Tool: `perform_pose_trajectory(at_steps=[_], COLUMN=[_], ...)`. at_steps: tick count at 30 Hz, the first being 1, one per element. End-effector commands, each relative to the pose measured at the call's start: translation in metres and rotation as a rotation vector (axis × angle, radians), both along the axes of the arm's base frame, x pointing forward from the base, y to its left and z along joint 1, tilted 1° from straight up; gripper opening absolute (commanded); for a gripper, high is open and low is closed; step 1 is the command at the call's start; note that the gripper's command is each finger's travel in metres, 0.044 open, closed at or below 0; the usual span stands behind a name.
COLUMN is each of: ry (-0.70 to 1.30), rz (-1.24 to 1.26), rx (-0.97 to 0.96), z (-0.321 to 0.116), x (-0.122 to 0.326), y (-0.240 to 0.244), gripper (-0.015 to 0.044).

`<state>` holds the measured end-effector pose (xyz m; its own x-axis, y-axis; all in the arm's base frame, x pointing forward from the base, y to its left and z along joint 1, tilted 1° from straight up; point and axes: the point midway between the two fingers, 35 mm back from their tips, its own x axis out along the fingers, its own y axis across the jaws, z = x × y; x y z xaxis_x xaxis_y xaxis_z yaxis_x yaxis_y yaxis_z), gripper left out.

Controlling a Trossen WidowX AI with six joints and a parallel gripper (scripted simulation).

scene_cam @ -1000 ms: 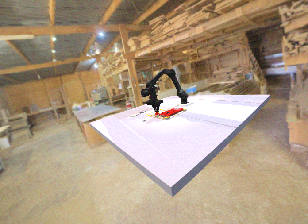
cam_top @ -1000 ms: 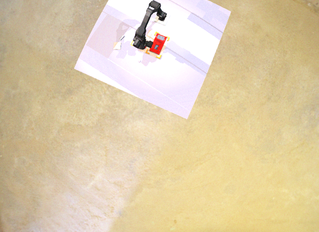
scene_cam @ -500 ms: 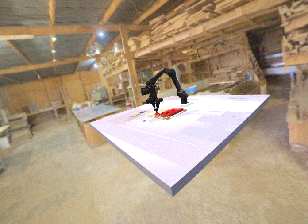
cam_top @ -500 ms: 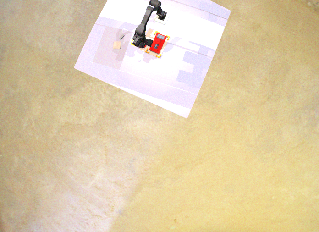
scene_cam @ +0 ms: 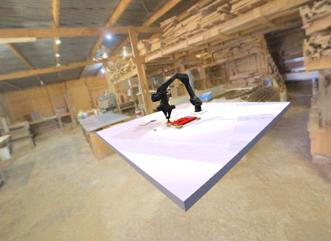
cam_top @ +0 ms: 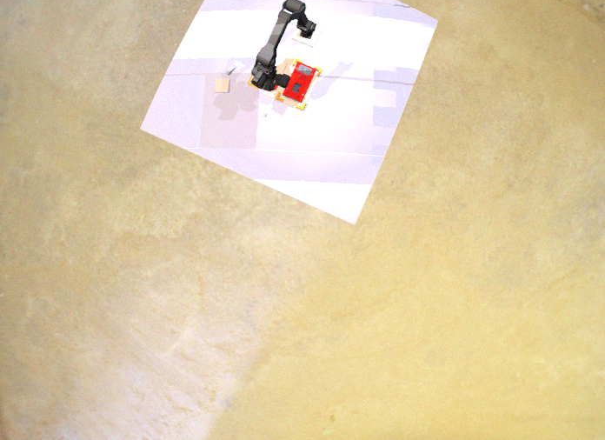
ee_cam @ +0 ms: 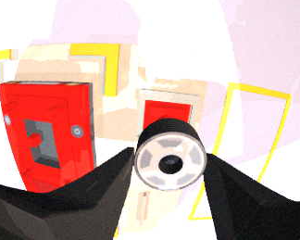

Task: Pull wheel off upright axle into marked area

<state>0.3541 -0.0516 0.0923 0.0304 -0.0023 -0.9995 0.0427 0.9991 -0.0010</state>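
Observation:
The wheel (ee_cam: 170, 146) is a black tyre with a white and grey spoked face, seen in the wrist view. My gripper (ee_cam: 169, 157) (scene_cam: 168, 119) is shut on it, one finger on each side. Below the wheel is a red base (ee_cam: 152, 108) in a light grey surround. The hub hole is dark with a greyish spot inside; I cannot tell how far the axle reaches into it. The fingertips are hidden in the top view. The marked area, a yellow outline (ee_cam: 259, 90), lies on the table to the right of the wheel in the wrist view.
A red fixture (ee_cam: 81, 154) (cam_top: 291, 94) (scene_cam: 184, 120) stands left of the wheel in the wrist view, with a yellow corner bracket (ee_cam: 112, 75) near it. A beige block (cam_top: 222, 85) (scene_cam: 144, 124), a thin dark piece (cam_top: 231, 70) and a small grey piece (cam_top: 264, 115) (scene_cam: 154, 129) lie further off.

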Motion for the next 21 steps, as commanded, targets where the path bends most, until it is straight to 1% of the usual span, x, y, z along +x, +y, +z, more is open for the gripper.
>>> perform_pose_trajectory(at_steps=[1, 21], ry=[-0.010, -0.011], rz=[0.001, 0.001], rx=[0.001, 0.000], z=[0.0049, 0.0115], x=[0.0012, 0.0007], y=[0.0003, 0.0003], gripper=[0.0000, 0.0000])
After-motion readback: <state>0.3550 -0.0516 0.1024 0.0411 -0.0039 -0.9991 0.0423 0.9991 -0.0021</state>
